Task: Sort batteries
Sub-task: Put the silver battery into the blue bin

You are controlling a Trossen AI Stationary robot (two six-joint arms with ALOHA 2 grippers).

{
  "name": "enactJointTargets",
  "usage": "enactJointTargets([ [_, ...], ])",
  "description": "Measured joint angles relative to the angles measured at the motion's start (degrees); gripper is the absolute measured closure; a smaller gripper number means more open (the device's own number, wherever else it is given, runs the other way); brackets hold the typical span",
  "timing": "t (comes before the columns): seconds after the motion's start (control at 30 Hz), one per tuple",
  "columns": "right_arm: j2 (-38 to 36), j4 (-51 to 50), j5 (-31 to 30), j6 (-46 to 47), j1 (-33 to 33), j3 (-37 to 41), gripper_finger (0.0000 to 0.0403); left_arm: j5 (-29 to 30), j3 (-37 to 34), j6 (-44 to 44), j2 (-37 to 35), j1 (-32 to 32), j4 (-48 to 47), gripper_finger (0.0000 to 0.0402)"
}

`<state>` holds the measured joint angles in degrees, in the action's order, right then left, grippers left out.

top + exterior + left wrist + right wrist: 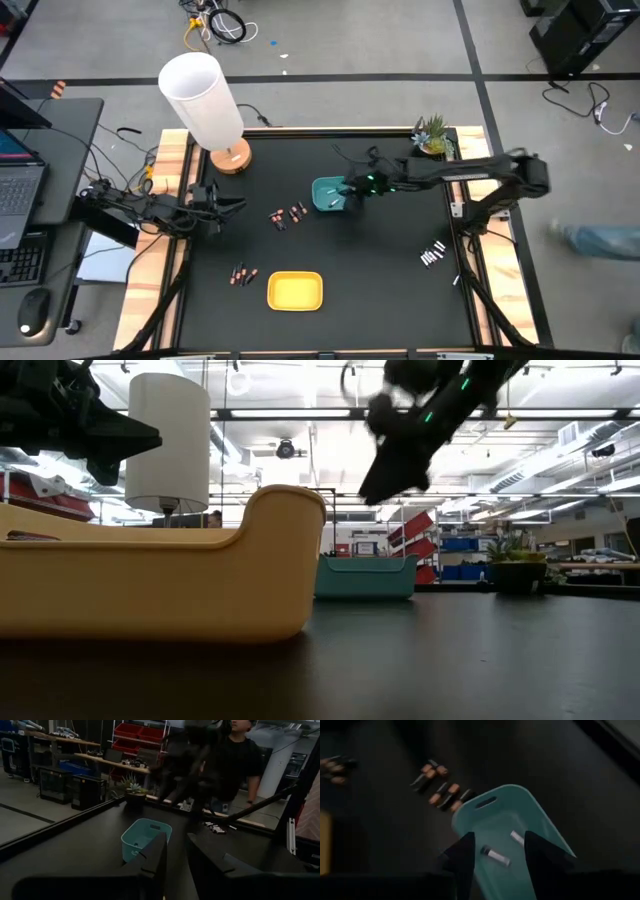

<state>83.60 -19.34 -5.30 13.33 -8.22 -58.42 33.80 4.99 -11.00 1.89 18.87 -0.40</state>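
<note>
My right gripper (pixel 499 839) hangs open over the teal tray (pixel 520 820), its fingers slanting down. Two silvery batteries (pixel 495 856) (pixel 517 837) lie on the tray's floor below the fingers. Dark batteries with copper ends (pixel 440 790) lie on the black table just beside the tray, and they also show in the high view (pixel 288 215). More copper-ended batteries (pixel 243 275) lie near the yellow tray (pixel 295 291). Silvery batteries (pixel 432 255) lie at the right. My left gripper (pixel 177 852) waits level at the table's left side, a narrow gap between its fingers, holding nothing.
A white lamp (pixel 205 100) on a wooden base stands at the far left of the table. A small potted plant (pixel 433 135) sits at the far right corner. A person (pixel 235 760) stands beyond the table's right side. Bare black mat lies between the trays.
</note>
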Motion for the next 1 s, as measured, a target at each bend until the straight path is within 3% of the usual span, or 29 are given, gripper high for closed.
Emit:
enactJointTargets([
  [0.2, -8.4, -16.3, -5.9, 11.6, 13.4, -0.1, 0.027, 0.0, 0.0, -0.1, 0.0, 0.0, 0.0, 0.0312],
  [0.3, -8.8, -25.2, -10.7, 21.8, 22.5, -0.1, 0.028, 0.0, 0.0, -0.1, 0.0, 0.0, 0.0, 0.0312],
  [0.43, -7.4, -30.5, -11.1, 35.8, 33.5, 0.0, 0.0285, 0.0, 0.0, -0.2, 0.0, 0.0, 0.3, 0.0312],
  [0.67, -5.8, -35.1, -5.8, 59.6, 45.8, 0.0, 0.0283, 0.0, 0.0, -1.3, 0.0, 0.0, 1.1, 0.0312],
  [0.87, -1.6, -46.1, 4.2, 76.5, 49.0, 0.0, 0.0283, -0.3, 0.0, -1.6, 0.0, 0.0, 0.6, 0.0312],
  [1.0, 0.6, -47.7, 7.8, 79.9, 49.9, 0.1, 0.0285, -0.3, 0.0, -1.4, 0.0, 0.0, 0.5, 0.0312],
])
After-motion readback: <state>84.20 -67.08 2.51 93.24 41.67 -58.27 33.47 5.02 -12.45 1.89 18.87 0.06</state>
